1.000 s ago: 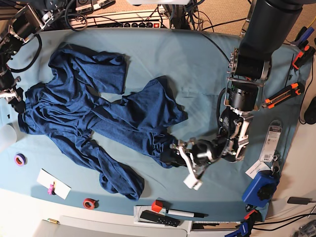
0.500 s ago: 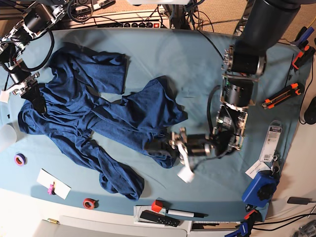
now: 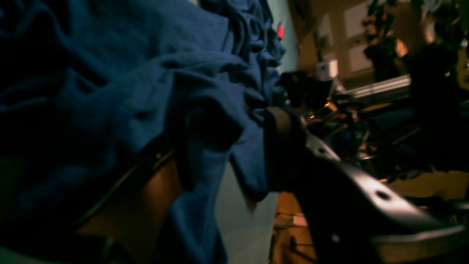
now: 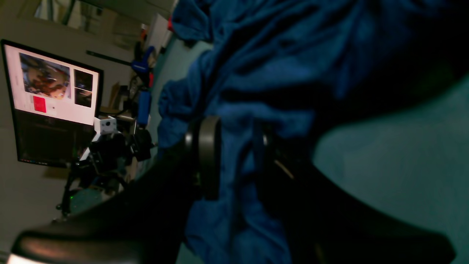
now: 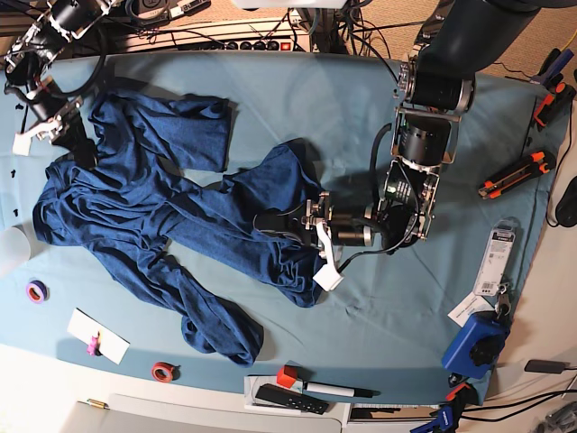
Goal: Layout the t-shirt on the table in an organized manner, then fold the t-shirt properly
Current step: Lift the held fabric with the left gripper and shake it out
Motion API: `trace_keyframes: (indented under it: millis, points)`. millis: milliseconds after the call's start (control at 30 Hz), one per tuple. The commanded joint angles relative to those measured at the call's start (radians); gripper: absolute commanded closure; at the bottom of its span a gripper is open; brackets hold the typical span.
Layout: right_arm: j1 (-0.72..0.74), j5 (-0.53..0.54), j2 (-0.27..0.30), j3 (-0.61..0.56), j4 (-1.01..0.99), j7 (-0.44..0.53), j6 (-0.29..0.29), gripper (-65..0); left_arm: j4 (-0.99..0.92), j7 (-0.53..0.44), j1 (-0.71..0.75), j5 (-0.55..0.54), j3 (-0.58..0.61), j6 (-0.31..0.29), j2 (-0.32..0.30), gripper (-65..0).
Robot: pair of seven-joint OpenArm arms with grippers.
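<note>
The t-shirt lies crumpled across the left half of the counter, bunched in long folds. Your left end effector hovers above the shirt's right part near the counter's middle, with nothing held between its fingers. Your right end effector hovers above the shirt's far-left part, no cloth held between its pads.

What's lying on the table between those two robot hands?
Only the t-shirt: in the base view its crumpled navy fabric runs unbroken from the right gripper to the left gripper, and each wrist view shows cloth beyond the jaws.
</note>
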Motion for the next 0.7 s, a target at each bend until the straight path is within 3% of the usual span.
trace_keyframes:
  millis: [0, 200, 367, 667]
  points:
    - [0.003, 0.034, 0.026, 0.003, 0.016, 0.013, 0.005, -15.9, 0.017, 0.003, -0.028, -0.045, -0.001, -0.006, 0.005, -27.2]
    - [-0.002, 0.023, 0.026, 0.006, 0.016, 0.013, 0.005, -15.9, 0.017, 0.079, -0.028, -0.093, -0.001, -0.006, 0.005, -27.2]
    - [0.004, -0.163, 0.026, 0.052, 0.016, 0.174, 0.005, -15.9, 0.017, 0.085, -0.028, -0.093, -0.001, -0.006, -0.006, -27.2]
    - [0.048, -0.265, 0.026, 0.190, 0.016, 0.232, 0.005, -16.1, 0.017, 0.082, -0.028, -0.094, -0.001, -0.006, -0.028, -27.2]
